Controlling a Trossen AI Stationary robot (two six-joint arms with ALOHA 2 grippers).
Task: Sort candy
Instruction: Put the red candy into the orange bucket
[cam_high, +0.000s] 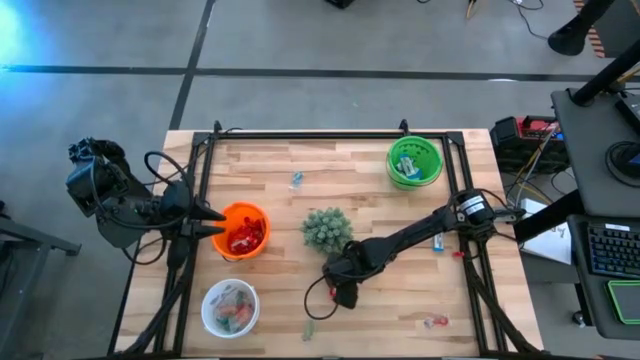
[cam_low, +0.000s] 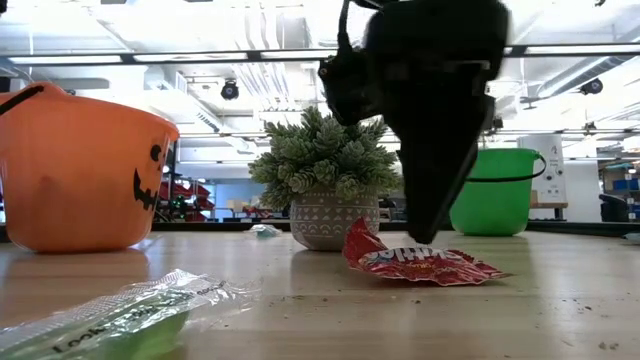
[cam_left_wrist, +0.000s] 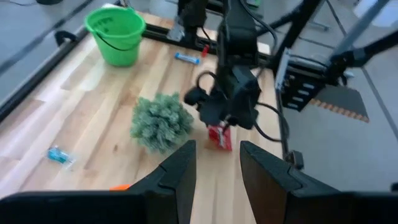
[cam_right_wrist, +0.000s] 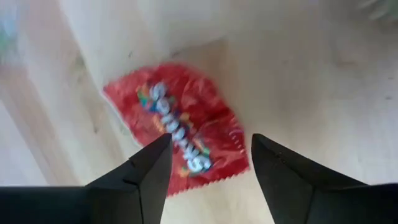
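Note:
A red candy packet (cam_right_wrist: 177, 134) lies flat on the wooden table, in front of the potted spiky plant (cam_high: 327, 228). My right gripper (cam_right_wrist: 211, 162) points steeply down over it, open, one finger on each side of the packet's near end (cam_low: 420, 262). In the high view the gripper (cam_high: 345, 290) hides the packet. My left gripper (cam_high: 215, 222) waits open at the table's left, beside the orange bowl (cam_high: 243, 206), which holds red candy. Both the white bowl (cam_high: 207, 300) and the green bucket (cam_high: 392, 155) hold candy too. My right gripper stands open over the red packet's end (cam_right_wrist: 205, 168), coming from above. The packet lies flat on the table. In the low view a fingertip (cam_low: 432, 235) reaches down to the wrapper, but I cannot tell whether it touches it.
Loose candy lies about: a blue piece (cam_high: 296, 180) at the far middle, a blue bar (cam_high: 438, 241) under my right arm, a red piece (cam_high: 435, 321) at the near right and a green-wrapped piece (cam_high: 309, 328) near the front edge. A black frame (cam_high: 300, 134) borders the table.

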